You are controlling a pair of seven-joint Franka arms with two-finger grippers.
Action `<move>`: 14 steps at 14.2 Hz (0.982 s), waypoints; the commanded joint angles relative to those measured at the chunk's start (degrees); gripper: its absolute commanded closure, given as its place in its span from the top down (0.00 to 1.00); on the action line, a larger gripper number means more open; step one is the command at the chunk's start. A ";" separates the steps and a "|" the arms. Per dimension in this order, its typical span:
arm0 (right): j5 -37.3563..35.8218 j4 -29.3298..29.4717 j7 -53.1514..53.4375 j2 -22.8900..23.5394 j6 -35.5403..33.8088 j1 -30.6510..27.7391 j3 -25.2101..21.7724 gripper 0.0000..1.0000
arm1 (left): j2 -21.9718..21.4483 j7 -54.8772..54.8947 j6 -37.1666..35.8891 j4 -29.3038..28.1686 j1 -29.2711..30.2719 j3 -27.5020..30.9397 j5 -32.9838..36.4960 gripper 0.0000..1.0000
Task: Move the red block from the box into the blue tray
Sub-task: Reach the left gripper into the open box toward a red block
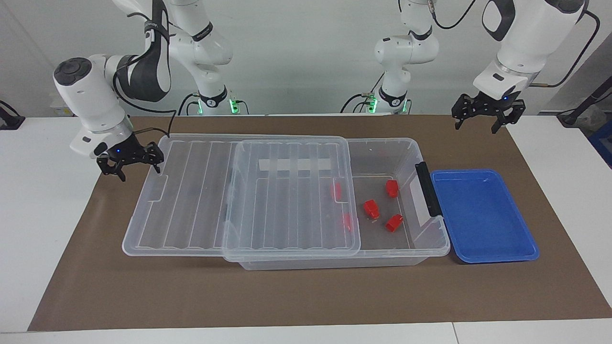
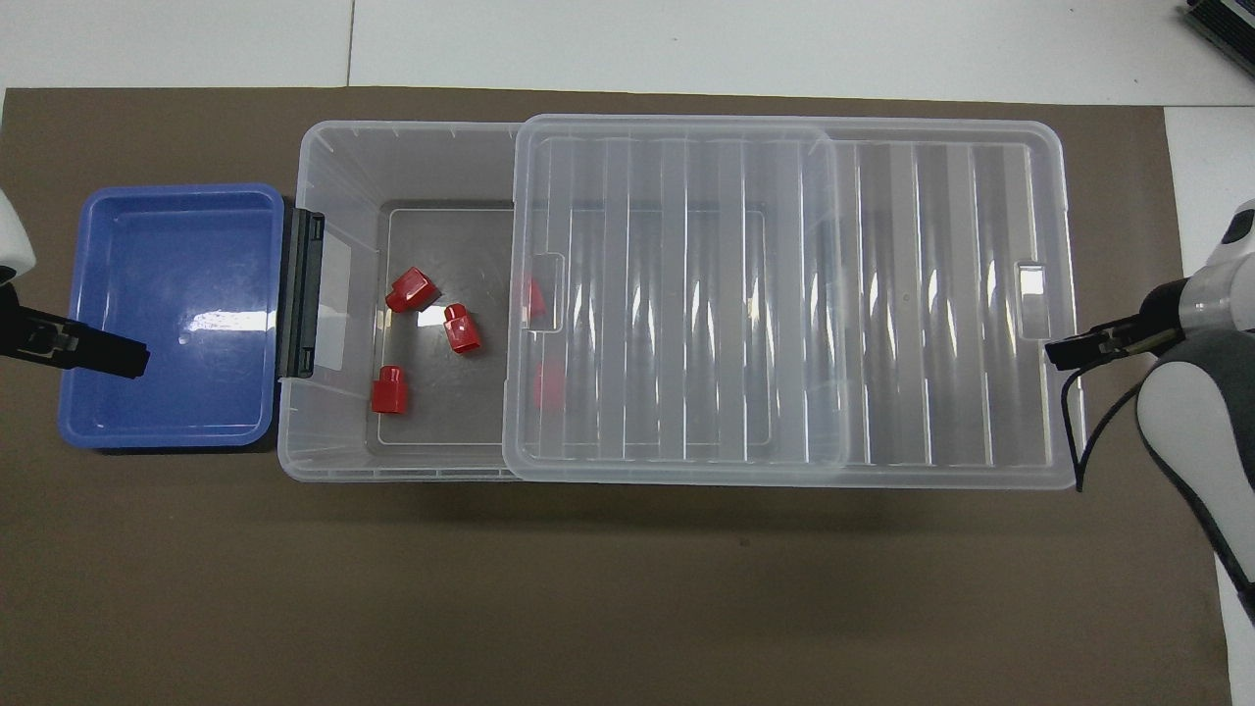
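The clear box (image 1: 385, 143) (image 2: 392, 147) lies lengthwise on the brown mat. Its ribbed lid (image 1: 287, 200) (image 2: 784, 294) sits slid partway off toward the right arm's end. Three red blocks lie uncovered on the box floor (image 1: 391, 188) (image 1: 371, 209) (image 1: 394, 222) (image 2: 408, 290) (image 2: 461, 329) (image 2: 388, 389); two more show dimly under the lid (image 1: 336, 191) (image 1: 347, 220). The blue tray (image 1: 483, 215) (image 2: 167, 314) stands against the box's black latch. My right gripper (image 1: 136, 169) (image 2: 1069, 348) is open, one fingertip at the lid's end edge. My left gripper (image 1: 480, 119) (image 2: 108, 353) hangs open and high, over the tray's outer end in the overhead view.
A black latch (image 1: 427, 188) (image 2: 299, 294) and a white tape strip (image 1: 296, 165) mark the box. The brown mat (image 1: 306, 296) covers the table's middle, with white tabletop (image 1: 48, 215) at both ends. The right arm's cable (image 2: 1079, 441) hangs beside the lid.
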 commanded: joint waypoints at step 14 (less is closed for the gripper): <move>-0.20 6.75 24.44 -2.33 -7.10 3.71 1.00 1.00 | 16.84 -60.89 26.28 -1.17 -15.97 -0.21 0.47 1.00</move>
